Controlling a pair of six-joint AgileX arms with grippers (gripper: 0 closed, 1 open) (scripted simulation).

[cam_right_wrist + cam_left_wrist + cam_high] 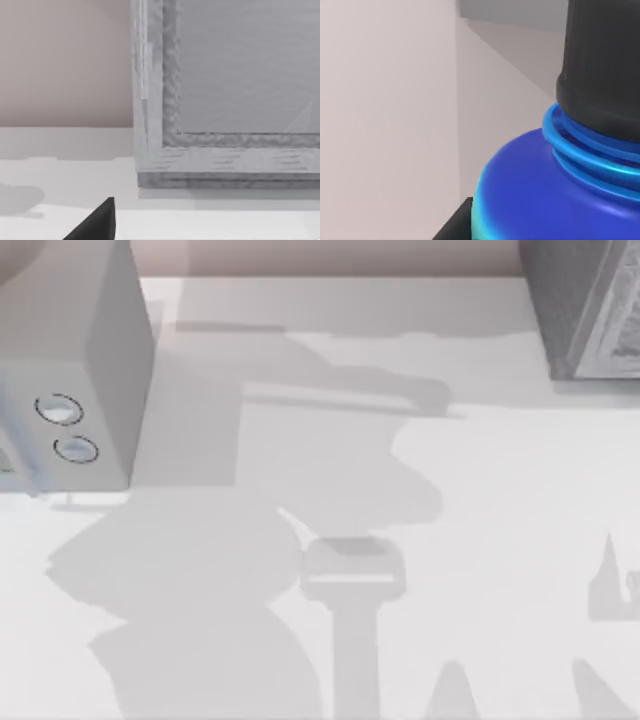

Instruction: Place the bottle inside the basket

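The bottle point(540, 195) sits very close in the left wrist view, with a dark blue shoulder, bright blue rings at the neck and a black cap point(605, 65). My left gripper point(470, 232) is shut on it, one dark finger point(451, 229) pressed against its side. My right gripper point(97, 222) appears as a dark tip in front of a grey box with a rough rim point(170, 135), a little apart from it. I cannot tell whether that box point(580, 310) at the table's back right is the basket.
A pale grey block with two round rings point(70, 370) stands at the back left of the white table point(500, 540). Broad arm shadows cross the table's middle and front. A pale wall runs along the back.
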